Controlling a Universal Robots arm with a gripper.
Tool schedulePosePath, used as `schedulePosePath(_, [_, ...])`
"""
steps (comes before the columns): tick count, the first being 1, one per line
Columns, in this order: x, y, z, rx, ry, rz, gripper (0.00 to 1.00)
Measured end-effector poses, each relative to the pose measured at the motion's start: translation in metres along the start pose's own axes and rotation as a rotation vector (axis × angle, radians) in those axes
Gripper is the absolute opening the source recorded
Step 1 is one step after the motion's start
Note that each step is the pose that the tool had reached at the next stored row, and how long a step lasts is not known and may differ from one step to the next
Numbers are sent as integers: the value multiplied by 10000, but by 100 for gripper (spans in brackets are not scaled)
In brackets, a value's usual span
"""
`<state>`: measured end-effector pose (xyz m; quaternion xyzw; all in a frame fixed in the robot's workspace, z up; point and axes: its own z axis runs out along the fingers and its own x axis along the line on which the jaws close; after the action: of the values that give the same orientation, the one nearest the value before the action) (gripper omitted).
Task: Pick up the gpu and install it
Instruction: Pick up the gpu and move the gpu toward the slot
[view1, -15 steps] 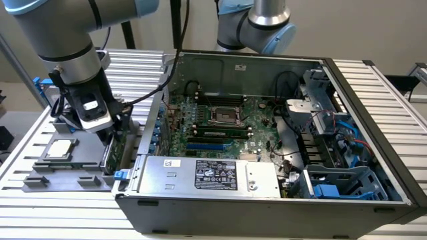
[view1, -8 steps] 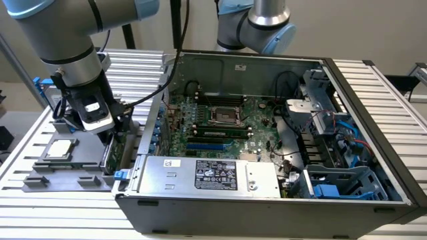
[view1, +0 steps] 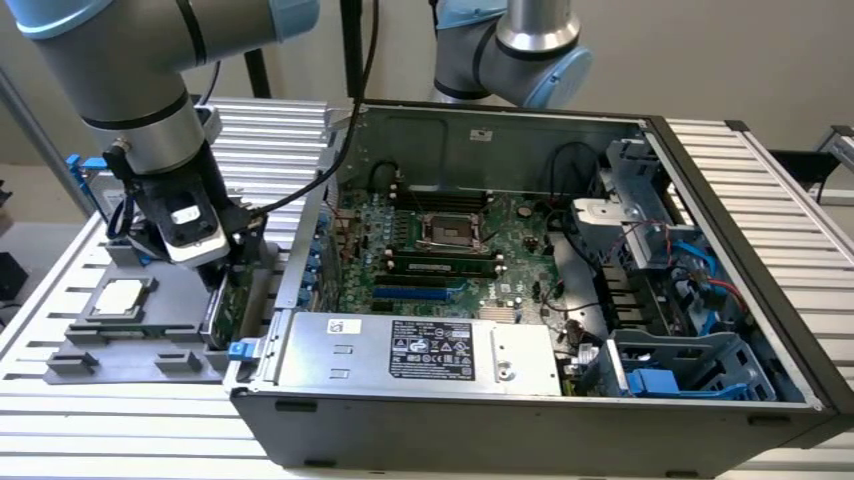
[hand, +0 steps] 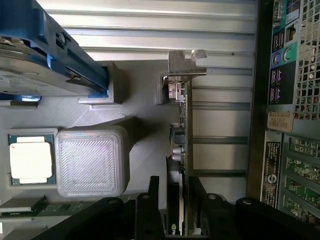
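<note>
The gpu (hand: 183, 125) stands on edge in a slot of the grey holder tray (view1: 80, 365), its silver end bracket (hand: 186, 62) at the far end. In the exterior view the gpu (view1: 224, 318) shows as a thin green edge at the tray's side nearest the computer case. My gripper (hand: 175, 184) has come down over the card. One black finger (hand: 154, 186) is on each side of it, and a narrow gap shows at one face. In the exterior view the gripper (view1: 220, 288) sits just above the tray, to the left of the case.
The open computer case (view1: 534, 400) lies to the right with its motherboard (view1: 441, 240) exposed. On the tray are a CPU (view1: 120, 297), a hard drive with blue rails (hand: 45, 65), a memory stick (hand: 30, 207) and a raised grey block (hand: 92, 160). A second arm (view1: 514, 50) stands behind the case.
</note>
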<state>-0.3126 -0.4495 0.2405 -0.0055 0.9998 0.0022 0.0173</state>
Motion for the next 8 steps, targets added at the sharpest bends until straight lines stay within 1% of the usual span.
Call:
schedulePosePath(1, [0,0,0,0,0,0,40])
schedulePosePath(2, [0,0,0,0,0,0,33])
schedulePosePath(8, [-2,0,1,-1,-1,0,33])
